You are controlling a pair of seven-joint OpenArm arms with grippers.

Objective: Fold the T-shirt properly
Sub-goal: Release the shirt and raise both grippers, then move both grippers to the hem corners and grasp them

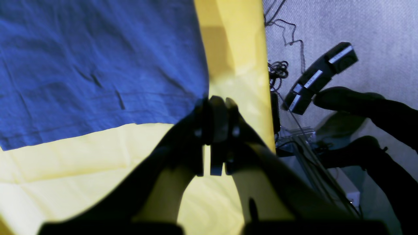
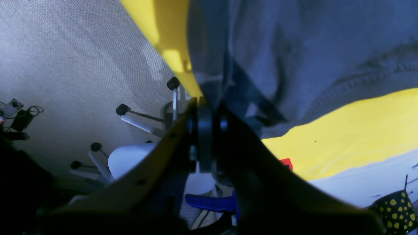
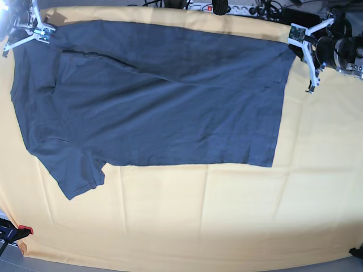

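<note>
Where it lies flat, T-shirt (image 3: 159,96) corners pinched in left gripper (image 3: 296,38) and right gripper (image 3: 44,33).

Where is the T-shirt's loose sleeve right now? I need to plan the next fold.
In the base view the T-shirt lies flat on the yellow cloth; its loose sleeve points toward the near-left edge, away from both grippers.

One dark blue-grey T-shirt (image 3: 159,96), one yellow-orange cloth (image 3: 227,215) beneath it, and two robot grippers, left (image 3: 311,71) and right (image 3: 17,41)
</note>
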